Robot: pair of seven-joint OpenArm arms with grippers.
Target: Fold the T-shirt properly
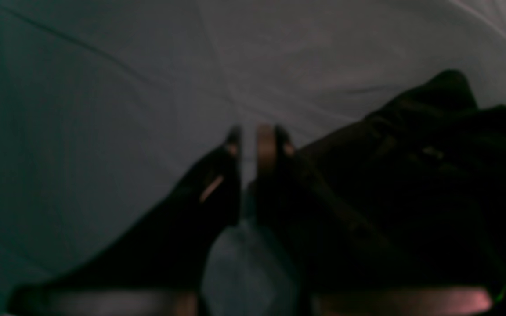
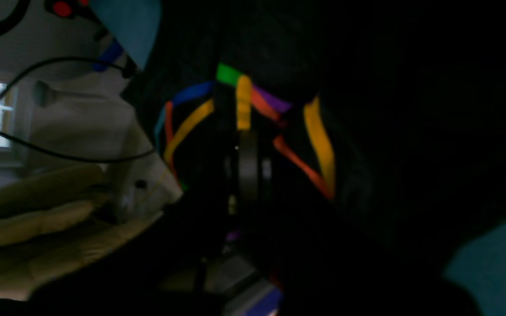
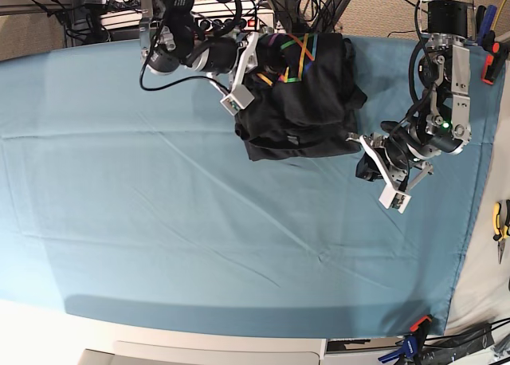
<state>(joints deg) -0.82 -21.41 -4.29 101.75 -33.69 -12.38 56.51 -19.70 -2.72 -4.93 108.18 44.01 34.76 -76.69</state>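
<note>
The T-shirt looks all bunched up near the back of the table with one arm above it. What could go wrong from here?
1. The right fingers are shut but empty above the T-shirt's printed part. Pulling may drag the whole bundle rather than one layer.
2. The shirt lies crumpled near the table cloth's far edge, so it might slip off the back.
3. The left fingers sit almost closed beside the shirt's corner and seem to hold nothing, so that side could stay unfolded.

Matt black cloth T-shirt (image 3: 307,102) with glossy rainbow line print, bunched at the far edge of a creased, matt teal table cloth (image 3: 159,221).
</note>
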